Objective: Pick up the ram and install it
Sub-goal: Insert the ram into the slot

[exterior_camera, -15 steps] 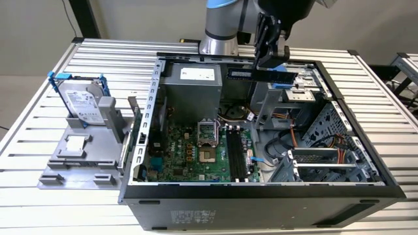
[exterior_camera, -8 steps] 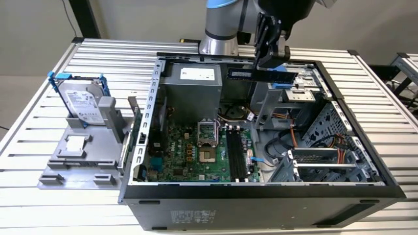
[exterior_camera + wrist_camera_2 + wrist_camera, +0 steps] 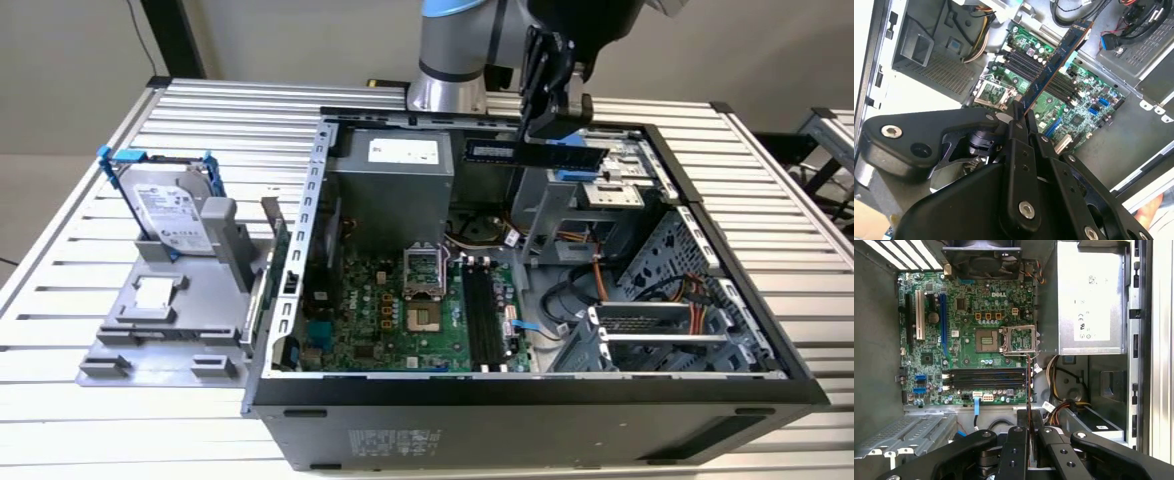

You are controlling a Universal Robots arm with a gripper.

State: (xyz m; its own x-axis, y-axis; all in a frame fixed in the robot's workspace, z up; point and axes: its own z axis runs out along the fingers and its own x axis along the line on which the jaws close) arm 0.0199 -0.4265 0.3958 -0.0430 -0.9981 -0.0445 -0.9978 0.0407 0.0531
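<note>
My gripper point(image 3: 554, 128) hangs above the back of the open computer case and is shut on the ram point(image 3: 534, 152), a long thin dark stick held level and lengthwise in the air. In the second wrist view the ram point(image 3: 1056, 65) sticks out from the fingertips of the gripper point(image 3: 1021, 112) over the green motherboard point(image 3: 1079, 107). In the first wrist view the ram point(image 3: 1028, 385) appears edge-on, rising from the gripper point(image 3: 1029, 421). It sits above one end of the long black memory slots point(image 3: 984, 379), crosswise to them. These slots point(image 3: 483, 318) lie low in the case, well below the ram.
The open case point(image 3: 534, 385) holds a grey power supply point(image 3: 394, 175), a bare processor socket point(image 3: 420, 270), cables point(image 3: 601, 290) and drive cages point(image 3: 654, 330). A silver hard drive point(image 3: 167, 210) in a blue-handled frame stands on a grey fixture point(image 3: 160, 330) at the exterior view's left.
</note>
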